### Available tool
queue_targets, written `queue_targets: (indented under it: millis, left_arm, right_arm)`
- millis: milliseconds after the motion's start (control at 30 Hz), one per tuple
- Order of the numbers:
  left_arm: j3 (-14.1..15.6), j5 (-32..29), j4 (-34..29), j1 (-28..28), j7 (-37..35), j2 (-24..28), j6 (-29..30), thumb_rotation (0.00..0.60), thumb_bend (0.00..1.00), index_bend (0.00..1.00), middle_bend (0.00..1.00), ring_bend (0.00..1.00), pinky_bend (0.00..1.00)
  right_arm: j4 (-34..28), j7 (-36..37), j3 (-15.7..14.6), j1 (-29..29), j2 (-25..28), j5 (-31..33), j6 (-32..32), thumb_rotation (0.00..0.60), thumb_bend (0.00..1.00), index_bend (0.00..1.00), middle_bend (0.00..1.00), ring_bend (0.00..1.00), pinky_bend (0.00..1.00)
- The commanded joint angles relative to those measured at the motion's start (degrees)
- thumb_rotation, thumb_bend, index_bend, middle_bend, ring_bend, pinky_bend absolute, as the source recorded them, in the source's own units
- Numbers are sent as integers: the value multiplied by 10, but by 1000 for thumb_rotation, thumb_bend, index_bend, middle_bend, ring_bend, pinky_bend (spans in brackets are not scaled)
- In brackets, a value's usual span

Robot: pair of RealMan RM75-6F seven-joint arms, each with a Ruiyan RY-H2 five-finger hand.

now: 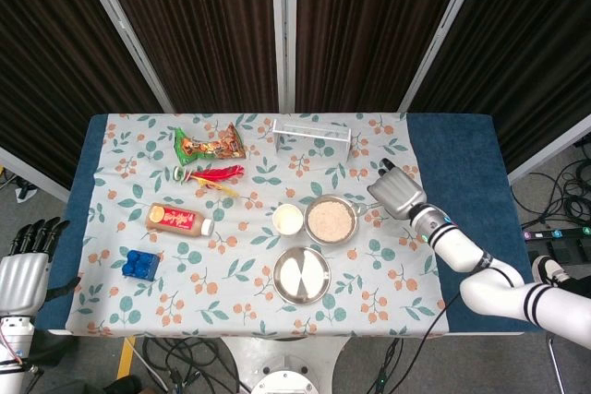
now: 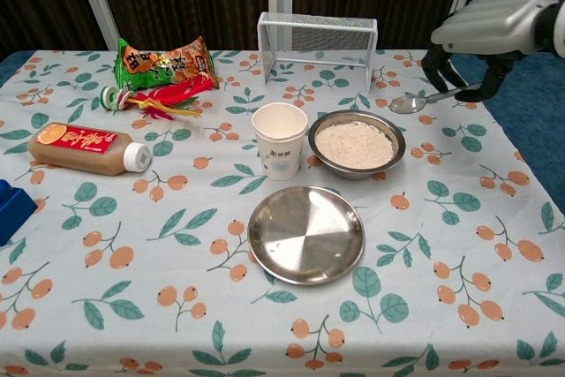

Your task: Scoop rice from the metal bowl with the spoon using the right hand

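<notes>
Right hand (image 2: 494,28) holds spoon (image 2: 415,101) beside metal bowl (image 2: 357,145).

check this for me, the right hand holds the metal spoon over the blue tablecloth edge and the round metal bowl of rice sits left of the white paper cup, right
One detail is wrong: the round metal bowl of rice sits right of the white paper cup, not left, as the chest view shows. The right hand does hold the metal spoon.
</notes>
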Motion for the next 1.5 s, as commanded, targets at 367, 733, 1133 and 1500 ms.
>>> queue_targets:
  millis: [367,733,1133,1500]
  left_arm:
    - [1,4,1,3,-4,0,5,600,39,185,209,107,120]
    - [1,4,8,-1,-6,-2,-3,600,39,185,209,107,120]
    - [3,2,16,2,-15,-8,-2,600,39,185,209,108,120]
    - [3,5,14,0,-13,-7,-4,600,40,185,209,107,120]
  right_arm:
    - [52,-177,-77,134,-79,154,-30,600,359,594,566,262,101]
    - [76,-243,-130,187,-132,238,5,600,361,596,566,263,100]
    - [58,-233,-136,212,-150,254,27,600,360,598,567,268,98]
    - [32,-157,-146,171,-108,209,50,600,360,603,571,272,98]
